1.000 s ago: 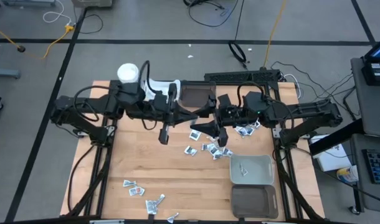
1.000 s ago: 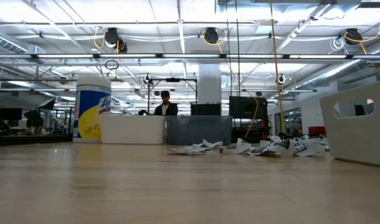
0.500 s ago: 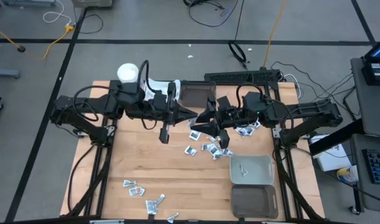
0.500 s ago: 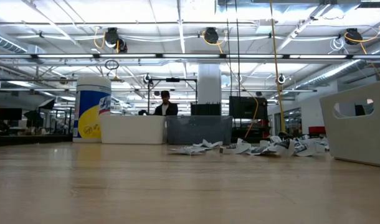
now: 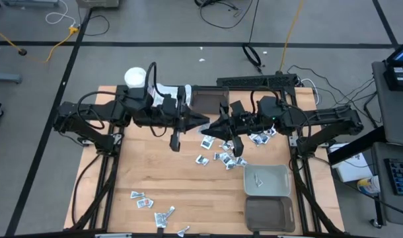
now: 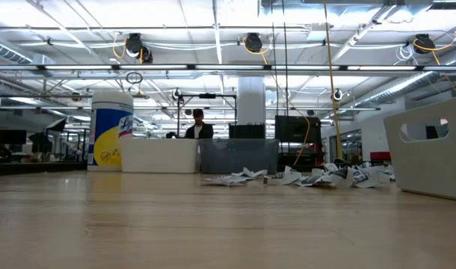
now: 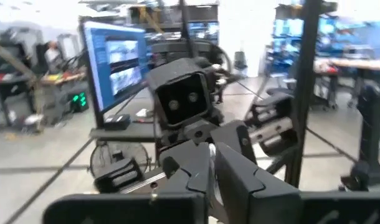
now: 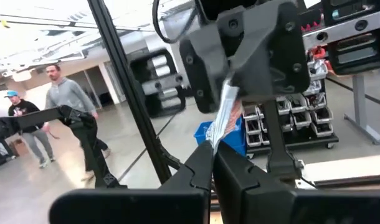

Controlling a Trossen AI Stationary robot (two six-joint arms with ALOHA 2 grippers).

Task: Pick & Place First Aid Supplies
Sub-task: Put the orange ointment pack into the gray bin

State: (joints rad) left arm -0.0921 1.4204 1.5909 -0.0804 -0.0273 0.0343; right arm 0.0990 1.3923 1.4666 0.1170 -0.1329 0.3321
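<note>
Supplies: small white and silvery packets in three spots on the table
Centre pile: loose packets scattered mid-table, just beside the white bin's far end
Near pile: second scatter by the table's near edge, on the left arm's side, well apart from the centre pile
Binned packet: one packet lying inside the white bin
Held packet: silvery strip up in the air, spanning between the two grippers' tips above the centre pile
Right gripper: fingers pinched narrow on one end of the held packet
Left gripper: fingers nearly together, tip to tip with the right one; the held packet's other end sits in its tips
Arms: both reach in to the table's middle from opposite sides and meet over the far half
Dark bin: touching the white bin on its near side; contents cannot tell
Back bin: dark tray at the far edge, behind the grippers
Canister: white-lidded wipes canister at the far corner on the left arm's side
Room: two people walking in the background of the right wrist view
</note>
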